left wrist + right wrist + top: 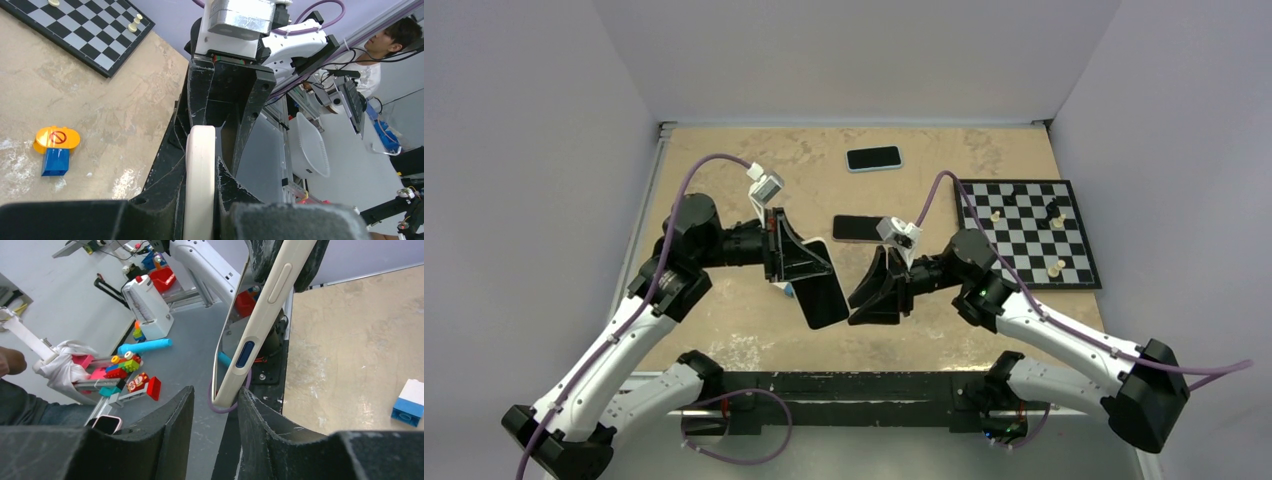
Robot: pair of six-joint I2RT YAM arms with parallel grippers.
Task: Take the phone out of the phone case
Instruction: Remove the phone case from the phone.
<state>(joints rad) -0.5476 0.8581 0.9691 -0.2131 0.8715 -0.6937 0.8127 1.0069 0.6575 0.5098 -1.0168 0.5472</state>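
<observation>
Where the tan table (744, 335) reaches its far right part, a chessboard (1024, 232) lies flat with a few pieces standing on it. Near the table's middle, the left gripper (814, 268) is clenched on the phone (824, 298), which sits in its cream case (200, 170) and hangs tilted above the table with its dark screen up. The right gripper (859, 305) stands just right of it with jaws apart. Its wrist view shows the case's lower corner just above the gap between the fingers (170, 425); I cannot tell whether they touch. That view also shows the case's moulded side buttons, hidden from the top camera. Farther off lie a blue-edged phone (874, 158) and, nearer, a pink-edged phone (856, 227). Only the left wrist view shows a small orange-and-blue toy (55, 150) with a red barred circle, the one marking that can be made out.
</observation>
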